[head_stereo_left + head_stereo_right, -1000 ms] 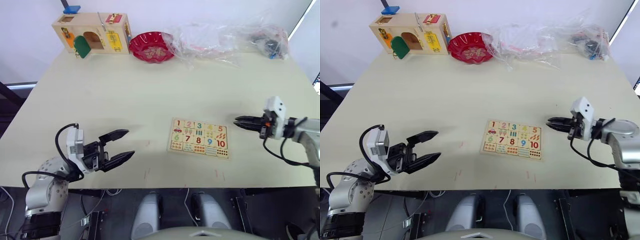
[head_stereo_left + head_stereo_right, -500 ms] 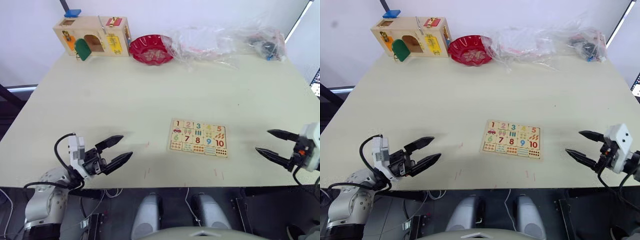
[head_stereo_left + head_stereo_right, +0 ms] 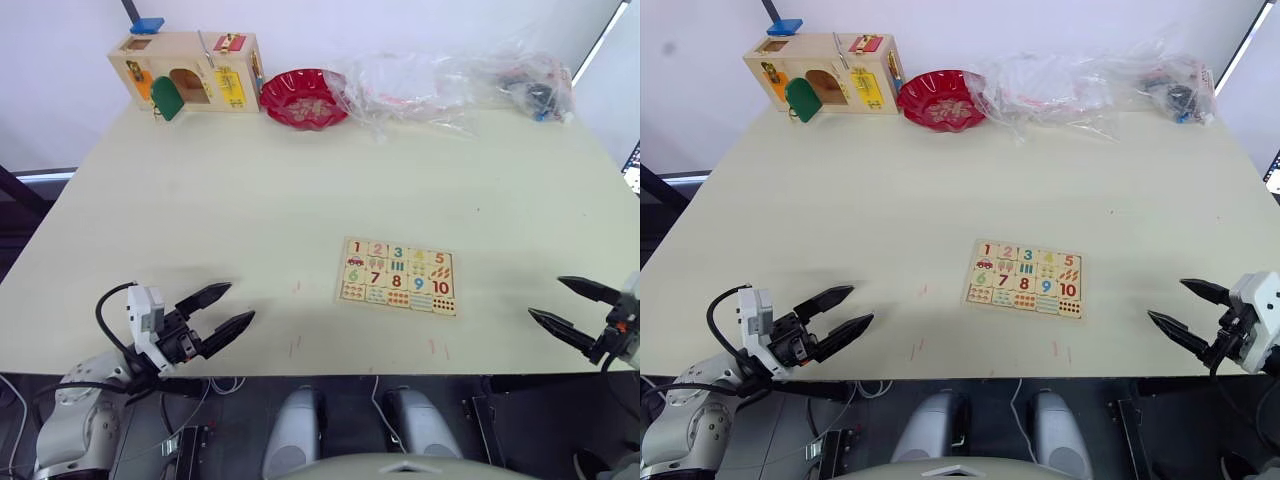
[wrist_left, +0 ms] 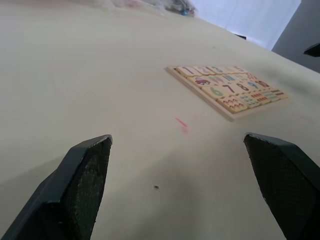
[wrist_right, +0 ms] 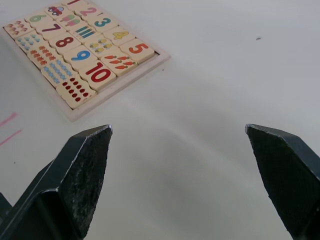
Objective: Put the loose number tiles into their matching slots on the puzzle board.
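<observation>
The puzzle board (image 5: pixel 123 81) lies flat on the table, a little right of centre (image 3: pixel 341 283). Its top row holds the number tiles: red 1 (image 3: pixel 356 246), pink 2 (image 3: pixel 377 249), teal 3 (image 3: pixel 398 252), yellow 4 (image 3: pixel 419 256) and orange 5 (image 5: pixel 138 48). They lie flush in the frame and cover the slots. My left gripper (image 3: pixel 238 302) is open and empty at the near left edge, well left of the board. My right gripper (image 3: pixel 546 297) is open and empty near the front right corner, to the right of the board.
Along the far edge stand a wooden latch box (image 3: pixel 185 70), a red bowl (image 3: pixel 304 95) and crumpled clear plastic bags (image 3: pixel 450 75). Small red marks (image 4: pixel 182 124) dot the table between my left gripper and the board. The table's front edge runs just under both grippers.
My right gripper has opened and pulled back from the board's right side to the table's near right edge. My left gripper has drawn back slightly toward the near edge, still open.
</observation>
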You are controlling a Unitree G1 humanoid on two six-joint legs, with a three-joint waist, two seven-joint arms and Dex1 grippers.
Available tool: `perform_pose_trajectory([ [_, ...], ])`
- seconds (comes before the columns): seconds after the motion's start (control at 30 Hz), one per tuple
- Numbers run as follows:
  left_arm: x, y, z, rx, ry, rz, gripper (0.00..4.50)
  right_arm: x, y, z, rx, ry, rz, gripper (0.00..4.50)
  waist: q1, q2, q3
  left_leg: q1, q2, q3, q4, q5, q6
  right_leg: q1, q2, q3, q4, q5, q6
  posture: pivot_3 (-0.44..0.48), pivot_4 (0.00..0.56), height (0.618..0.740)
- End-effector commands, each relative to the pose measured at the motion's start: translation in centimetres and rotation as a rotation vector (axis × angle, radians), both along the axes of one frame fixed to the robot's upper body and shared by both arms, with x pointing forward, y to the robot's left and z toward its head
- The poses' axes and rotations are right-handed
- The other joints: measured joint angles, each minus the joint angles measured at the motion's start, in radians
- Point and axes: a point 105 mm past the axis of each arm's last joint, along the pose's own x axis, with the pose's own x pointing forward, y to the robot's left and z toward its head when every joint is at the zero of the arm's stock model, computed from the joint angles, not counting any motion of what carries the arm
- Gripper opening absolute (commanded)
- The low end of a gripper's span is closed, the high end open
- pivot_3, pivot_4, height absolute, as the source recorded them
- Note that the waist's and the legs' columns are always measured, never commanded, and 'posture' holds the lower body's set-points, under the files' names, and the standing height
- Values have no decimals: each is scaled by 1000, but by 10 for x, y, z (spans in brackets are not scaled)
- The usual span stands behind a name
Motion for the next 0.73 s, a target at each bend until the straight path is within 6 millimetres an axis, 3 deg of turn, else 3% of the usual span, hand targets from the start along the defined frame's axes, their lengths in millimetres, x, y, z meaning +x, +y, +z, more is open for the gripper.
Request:
perform_pose_trajectory([
  [0.03, 0, 0, 7, 36, -40, -3, 4500, 0, -6, 8, -10, -43, -23, 4475, 0, 0, 0, 0, 0, 0, 0, 0, 0, 0, 0, 0, 0, 0, 0, 0, 150, 740],
  [0.73, 8, -6, 5, 47, -47, 7, 4500, 0, 0, 1, 8, -31, -19, 4475, 0, 0, 0, 0, 1, -1, 0, 0, 0, 0, 0, 0, 0, 0, 0, 0, 150, 740],
])
